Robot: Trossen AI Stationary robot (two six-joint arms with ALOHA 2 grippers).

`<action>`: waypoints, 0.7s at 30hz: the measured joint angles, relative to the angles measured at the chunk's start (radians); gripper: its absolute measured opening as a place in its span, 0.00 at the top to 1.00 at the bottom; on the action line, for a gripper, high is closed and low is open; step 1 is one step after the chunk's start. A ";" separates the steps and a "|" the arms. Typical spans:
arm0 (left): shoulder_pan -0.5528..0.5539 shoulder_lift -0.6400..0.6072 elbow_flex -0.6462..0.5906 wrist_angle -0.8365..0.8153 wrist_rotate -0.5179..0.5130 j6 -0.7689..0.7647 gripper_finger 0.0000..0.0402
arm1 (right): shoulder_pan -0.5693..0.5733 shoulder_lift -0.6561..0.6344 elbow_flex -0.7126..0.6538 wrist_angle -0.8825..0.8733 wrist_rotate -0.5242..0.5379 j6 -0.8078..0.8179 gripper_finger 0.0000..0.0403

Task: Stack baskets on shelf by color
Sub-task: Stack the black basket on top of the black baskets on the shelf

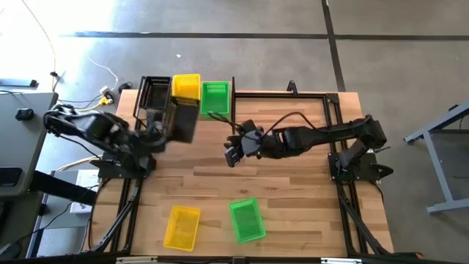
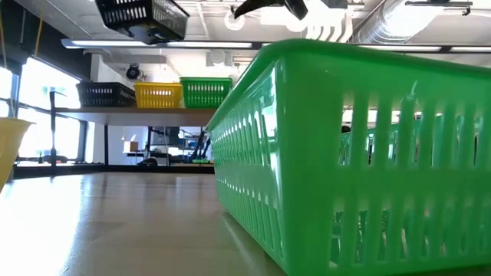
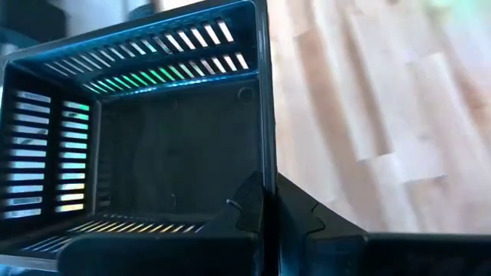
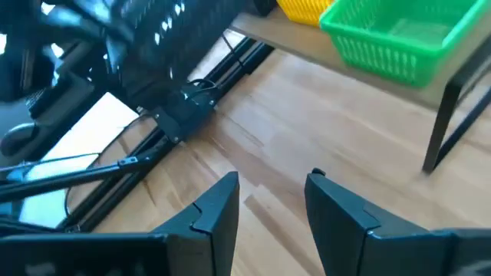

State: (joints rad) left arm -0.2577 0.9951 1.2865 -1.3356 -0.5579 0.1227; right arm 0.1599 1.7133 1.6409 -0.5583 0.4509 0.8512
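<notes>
no readable writing shows. left end effector (image 1: 163, 136) is clamped on a black basket (image 1: 181, 119) near the shelf (image 4: 360, 77); right end effector (image 1: 233, 156) hangs open, empty.

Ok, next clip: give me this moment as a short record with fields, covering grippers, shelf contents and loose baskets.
left gripper: shut on the rim of a black basket, held in the air in front of the shelf
right gripper: open, empty, over the table's middle
on shelf: black stack, yellow stack, green stack, side by side
loose on table: yellow basket and green basket, near front edge
not yet done: three baskets off the shelf
</notes>
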 joint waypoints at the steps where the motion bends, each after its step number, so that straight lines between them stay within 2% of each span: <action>1: 0.017 -0.030 0.000 -0.015 -0.008 0.016 1.00 | -0.013 -0.003 0.000 0.002 -0.018 -0.023 0.67; 5: 0.088 -0.132 0.000 -0.034 -0.029 0.092 1.00 | -0.069 -0.015 0.000 0.003 -0.117 -0.120 0.67; 9: 0.168 -0.183 0.000 -0.036 -0.059 0.188 1.00 | -0.130 -0.020 0.000 0.006 -0.192 -0.206 0.67; 15: 0.304 -0.189 0.008 -0.069 -0.071 0.320 1.00 | -0.230 -0.020 0.000 0.008 -0.332 -0.292 0.67; 21: 0.434 -0.155 0.072 -0.150 -0.043 0.390 1.00 | -0.312 -0.020 0.000 0.008 -0.429 -0.376 0.67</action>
State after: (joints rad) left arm 0.1759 0.8402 1.3583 -1.4853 -0.6013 0.5126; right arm -0.1523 1.6932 1.6409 -0.5503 0.0221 0.4750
